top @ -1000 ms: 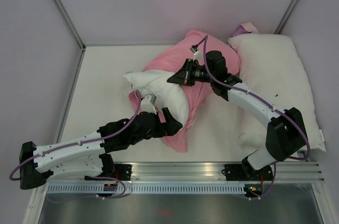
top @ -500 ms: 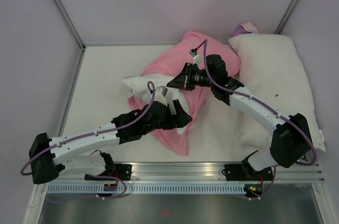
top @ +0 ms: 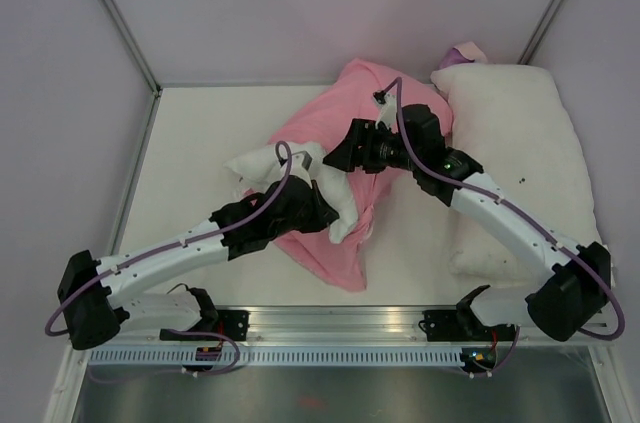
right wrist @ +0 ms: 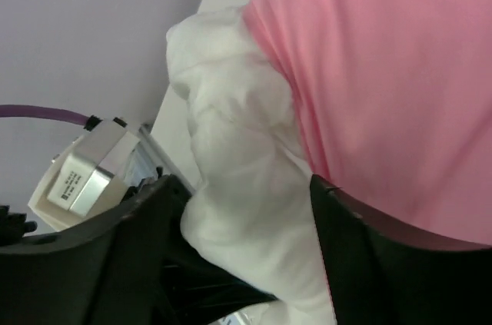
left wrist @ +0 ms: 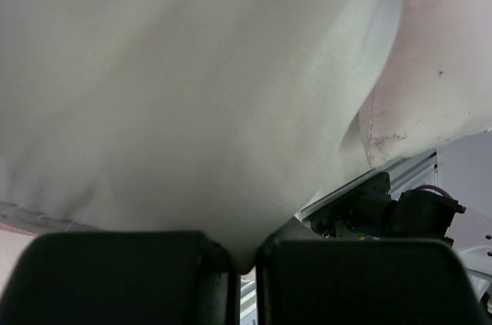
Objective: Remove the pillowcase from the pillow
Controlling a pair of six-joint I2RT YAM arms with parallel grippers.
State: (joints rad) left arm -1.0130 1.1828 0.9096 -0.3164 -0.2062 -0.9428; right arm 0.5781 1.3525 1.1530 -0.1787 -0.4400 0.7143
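Pillow partly out of its pink pillowcase: one arm pinching it, the other with jaws apart.
The pillowcase point(top: 345, 123) lies crumpled on the tabletop point(top: 190, 133), and the plain white pillow point(top: 255, 158) pokes out of its left, open end. At that end the left gripper point(left wrist: 244, 260) has its jaws clenched on a fold of the pillow's white fabric. Over the pillowcase's rim the right gripper point(right wrist: 244, 187) has its jaws released; they stand apart, with the pillow's bulge and the pink edge between them. Just beside the pillowcase on its right lies a speckled white pillow point(top: 520, 143).
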